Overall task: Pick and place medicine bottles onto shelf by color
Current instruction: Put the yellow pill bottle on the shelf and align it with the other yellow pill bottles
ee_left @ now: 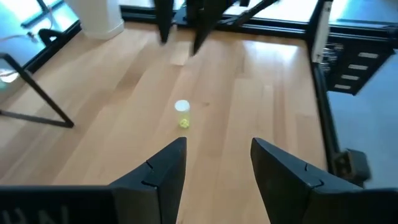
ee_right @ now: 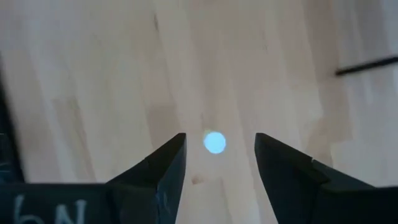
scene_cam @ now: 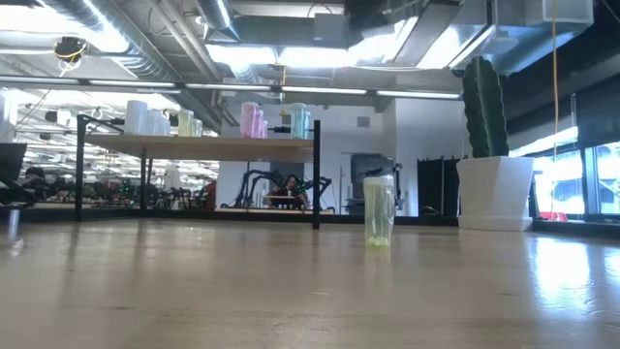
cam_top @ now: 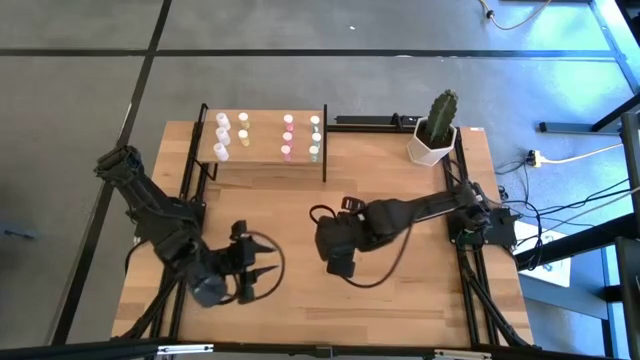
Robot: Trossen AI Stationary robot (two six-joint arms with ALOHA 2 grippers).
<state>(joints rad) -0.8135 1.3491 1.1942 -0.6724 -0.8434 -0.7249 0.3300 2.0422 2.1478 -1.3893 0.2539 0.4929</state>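
A shelf [cam_top: 265,160] stands at the table's [cam_top: 400,290] far edge, vials on top. One vial [scene_cam: 379,209] stands alone mid-table (directly beneath the right gripper [ee_right: 216,163]).

Almost no readable text

The only writing in sight is pale lettering on the right gripper [ee_right: 217,163] body at the edge of its own wrist view, which looks like "6N" but is cut off. Faint marks on the left gripper [ee_left: 216,163] body cannot be read. The bottles [cam_top: 266,137] carry no legible labels.
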